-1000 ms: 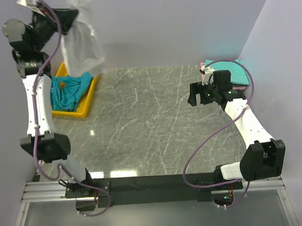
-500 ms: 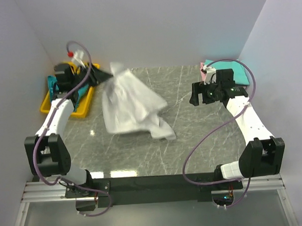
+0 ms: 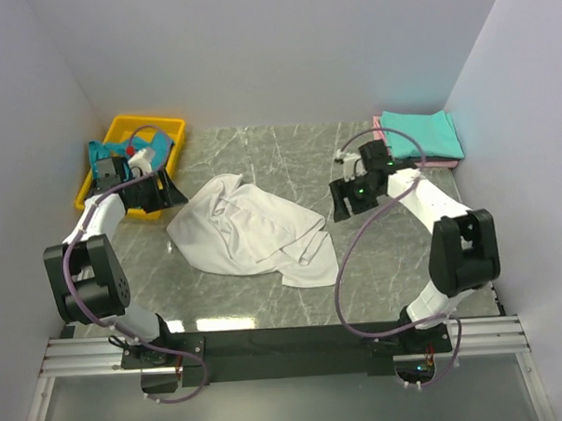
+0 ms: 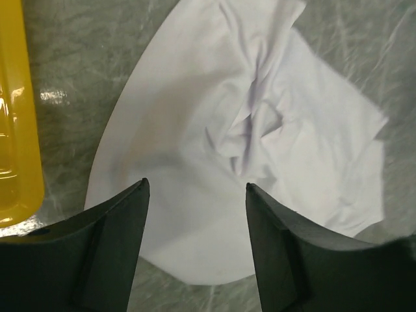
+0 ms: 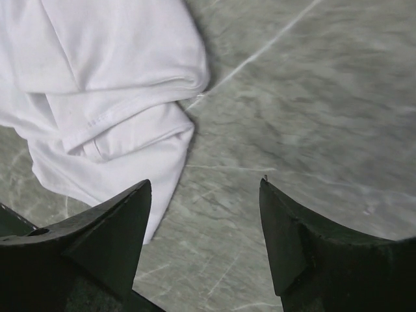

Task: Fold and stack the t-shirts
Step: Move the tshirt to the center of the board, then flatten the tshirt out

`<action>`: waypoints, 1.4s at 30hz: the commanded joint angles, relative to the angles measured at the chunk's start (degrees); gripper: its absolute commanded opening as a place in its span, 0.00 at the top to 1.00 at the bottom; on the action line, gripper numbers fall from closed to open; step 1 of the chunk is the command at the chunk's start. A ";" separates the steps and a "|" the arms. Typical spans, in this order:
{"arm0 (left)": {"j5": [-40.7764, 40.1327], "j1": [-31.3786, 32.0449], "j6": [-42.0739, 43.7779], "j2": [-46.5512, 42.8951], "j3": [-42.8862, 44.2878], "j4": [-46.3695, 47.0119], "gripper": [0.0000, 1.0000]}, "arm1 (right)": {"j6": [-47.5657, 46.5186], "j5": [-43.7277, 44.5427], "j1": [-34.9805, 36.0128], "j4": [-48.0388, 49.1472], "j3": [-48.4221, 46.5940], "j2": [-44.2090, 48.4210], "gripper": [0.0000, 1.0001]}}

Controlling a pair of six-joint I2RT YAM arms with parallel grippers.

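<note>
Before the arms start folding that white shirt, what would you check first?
1. The white t-shirt lies on the table: ok.
2. It is spread flat: not ok, it is crumpled.
3. The left gripper is open and empty: ok.
4. The right gripper is open and empty: ok.
5. The folded stack sits apart from the white t-shirt: ok, it is in the far right corner.
</note>
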State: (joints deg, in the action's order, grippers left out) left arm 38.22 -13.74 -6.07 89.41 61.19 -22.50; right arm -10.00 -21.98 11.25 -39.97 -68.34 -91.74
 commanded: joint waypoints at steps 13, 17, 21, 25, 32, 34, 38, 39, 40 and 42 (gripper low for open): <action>-11.79 6.27 20.72 1.23 -3.79 -7.20 0.51 | -0.37 1.94 14.68 1.64 3.12 -12.92 0.33; 2.90 7.75 29.34 -9.84 -8.36 -3.96 0.50 | 0.24 0.10 14.59 2.00 4.96 -13.99 0.50; 3.18 17.41 34.36 -14.78 -9.95 -0.36 0.51 | 0.59 -1.58 14.42 2.87 7.42 -12.94 0.79; -0.16 27.17 32.79 -11.64 -8.89 5.25 0.53 | 0.68 -3.51 12.67 2.79 8.13 -10.31 1.00; -6.57 43.42 32.43 -6.09 -9.77 17.74 0.48 | 1.03 -8.69 6.25 2.70 9.01 -8.10 1.00; -10.17 46.15 32.43 -4.69 -11.09 20.99 0.47 | 1.21 -11.33 4.32 1.91 8.57 -8.88 1.00; -16.32 52.65 32.52 -1.35 -11.97 27.93 0.48 | 1.12 -14.49 2.21 0.59 7.78 -10.64 1.00; -18.25 53.54 32.69 0.49 -11.53 28.47 0.48 | 1.04 -15.45 1.94 0.33 7.61 -10.82 1.00; -19.66 54.33 32.44 1.55 -11.27 28.91 0.48 | 0.95 -16.07 1.68 -0.20 7.43 -11.43 1.00; -21.42 56.10 31.65 4.35 -10.39 30.75 0.48 | 0.86 -16.78 1.32 -0.64 7.16 -12.23 1.00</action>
State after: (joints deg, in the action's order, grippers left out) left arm 22.17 40.77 25.78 91.07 49.89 2.04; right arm -8.82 -35.16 13.08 -38.83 -59.75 -102.78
